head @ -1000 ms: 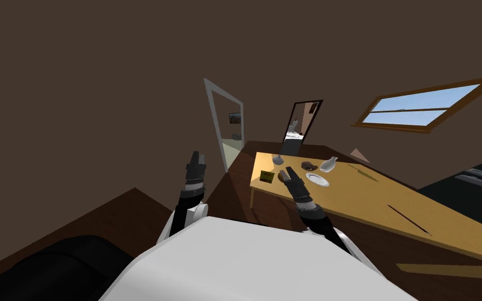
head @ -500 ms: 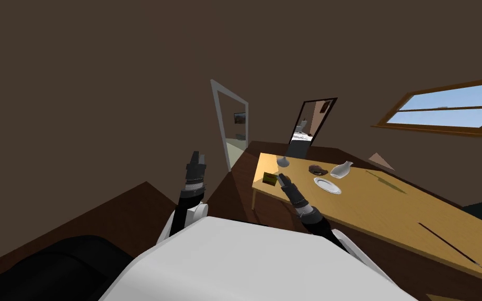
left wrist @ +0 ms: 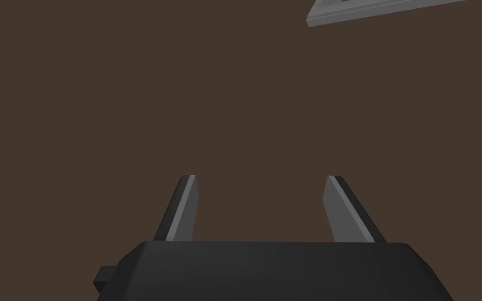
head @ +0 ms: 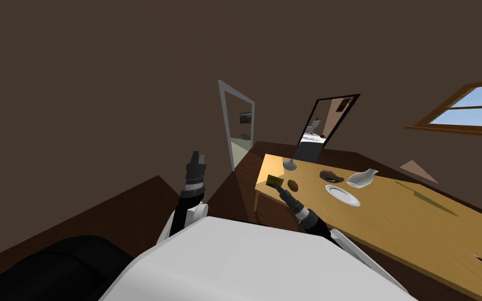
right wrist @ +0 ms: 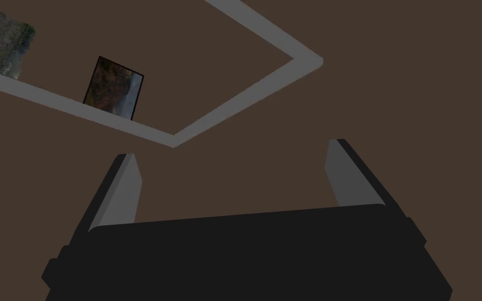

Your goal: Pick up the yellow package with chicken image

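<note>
Yellow package [head: 275, 181]: lies on the near corner of the wooden table [head: 391, 209], close to the table's edge, its yellow face carrying a dark patch whose picture I cannot make out.

Left gripper [head: 195, 159]: raised in front of my left shoulder, off the table and well apart from the package. In the left wrist view this gripper [left wrist: 261, 178] has its two fingers spread, with nothing between them.

Grey door frame [head: 236, 125]: stands in the brown wall between the left gripper and the table.

Right gripper [head: 283, 192]: reaches over the table's near edge and ends just beside the package, on the side toward me. Whether it touches the package I cannot tell. In the right wrist view this gripper [right wrist: 232, 149] has its fingers wide apart and holds nothing.

Other things on the table: a small brown lump [head: 292, 184] just right of the package; a small grey vase [head: 289, 165] beyond it; farther right a dark brown item [head: 331, 176], a white plate [head: 342, 194] and a white jug [head: 362, 179] lying on its side.

Window [head: 470, 107]: set in the wall at the far right.
</note>
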